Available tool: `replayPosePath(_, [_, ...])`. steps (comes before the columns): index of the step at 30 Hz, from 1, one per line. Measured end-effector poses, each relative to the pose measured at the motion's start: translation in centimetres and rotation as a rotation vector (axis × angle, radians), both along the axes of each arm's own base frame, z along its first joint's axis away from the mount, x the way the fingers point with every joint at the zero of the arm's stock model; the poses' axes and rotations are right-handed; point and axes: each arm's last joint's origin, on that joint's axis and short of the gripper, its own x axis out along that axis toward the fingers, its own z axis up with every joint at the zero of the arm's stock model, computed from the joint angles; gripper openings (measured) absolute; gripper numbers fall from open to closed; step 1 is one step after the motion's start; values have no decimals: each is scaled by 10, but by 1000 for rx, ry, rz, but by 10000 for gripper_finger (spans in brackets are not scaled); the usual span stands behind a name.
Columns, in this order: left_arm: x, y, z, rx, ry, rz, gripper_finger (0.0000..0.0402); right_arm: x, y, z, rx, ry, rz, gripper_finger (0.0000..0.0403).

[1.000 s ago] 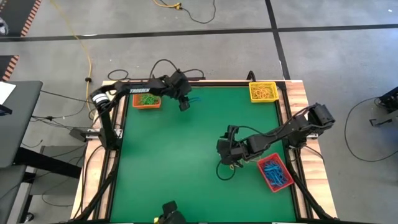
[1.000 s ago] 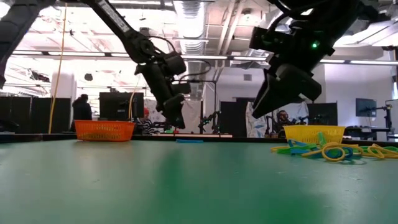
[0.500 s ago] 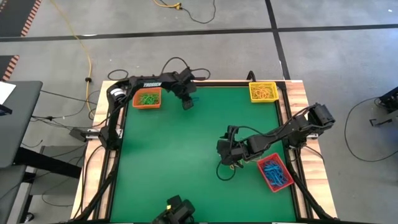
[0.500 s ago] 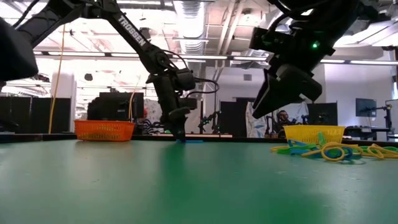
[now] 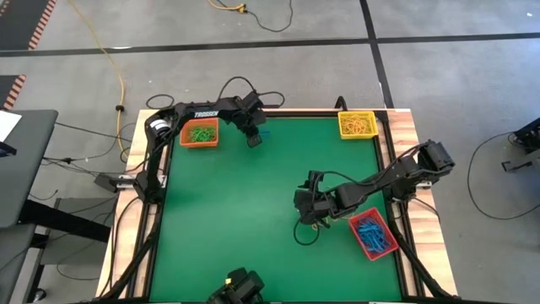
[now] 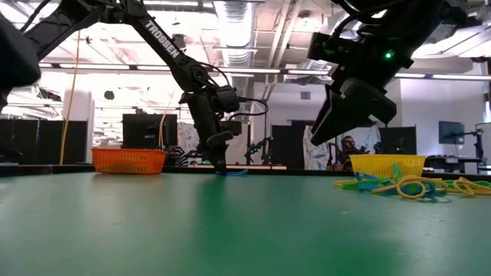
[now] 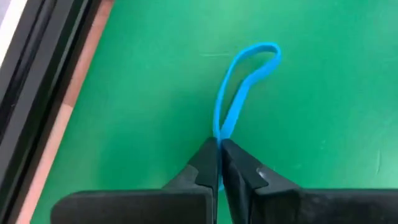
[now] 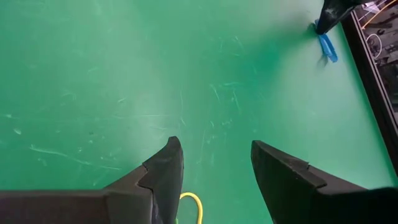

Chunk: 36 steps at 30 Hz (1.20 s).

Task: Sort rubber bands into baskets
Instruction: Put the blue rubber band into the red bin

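The left claw (image 7: 219, 163) is pressed together on one end of a blue band (image 7: 245, 87) lying on the table (image 5: 253, 203) near the orange basket (image 5: 200, 134), likely to lift it for sorting. The right claw (image 8: 214, 180) hangs spread mid-table over a yellow band (image 8: 193, 205). The left arm reads "TROSSEN".

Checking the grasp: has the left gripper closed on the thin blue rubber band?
Yes: the left gripper pinches one end of the thin blue rubber band against the green table.
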Motion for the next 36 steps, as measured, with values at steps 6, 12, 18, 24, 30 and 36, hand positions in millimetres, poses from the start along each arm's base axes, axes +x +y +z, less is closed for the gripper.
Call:
replayPosePath(6, [4,-22,22,-24,-11,-42,0,0,-2,1,-56,-21,-37,223])
replayPosePath(12, [14,-64,64,9,-53,-141,0,1,-6,4,-129,-62,-93,223])
replayPosePath(18, [28,-122,100,48,-127,-289,0,5,-2,9,-221,-125,-102,223])
replayPosePath(24, [38,-174,114,107,-137,-392,0,10,7,15,-239,-198,-66,224])
replayPosePath(30, [46,-212,114,163,-120,-455,0,13,7,18,-224,-233,-63,224])
replayPosePath(36, [50,-233,115,239,-117,-464,0,19,8,19,-86,-260,12,223])
